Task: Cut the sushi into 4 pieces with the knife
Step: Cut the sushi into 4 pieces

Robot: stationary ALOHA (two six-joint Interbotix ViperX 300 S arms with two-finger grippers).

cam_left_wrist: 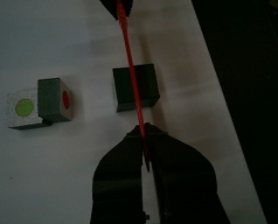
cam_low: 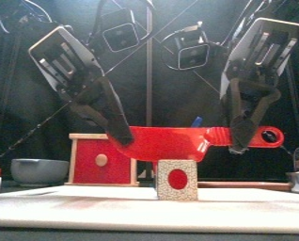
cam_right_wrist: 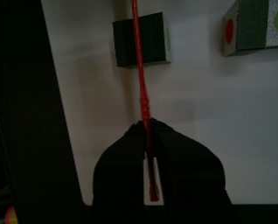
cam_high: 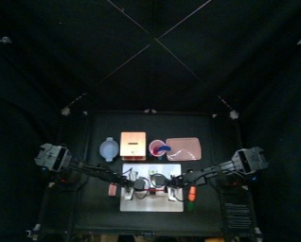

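Left pincer point(cam_low: 120, 139) and right pincer point(cam_low: 253, 139) each clamped on one end of red knife point(cam_low: 171, 143), presumably to keep the blade level | sushi block point(cam_low: 178, 179) right beneath, on white board point(cam_low: 77, 202) at tabletop's 6 o'clock | separated piece point(cam_left_wrist: 42, 102) just beside | straight drop looks unobstructed, board edges well apart

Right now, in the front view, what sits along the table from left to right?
First the bowl → wooden box → sushi piece on the cutting board. The knife held above overlaps them, so I leave it out.
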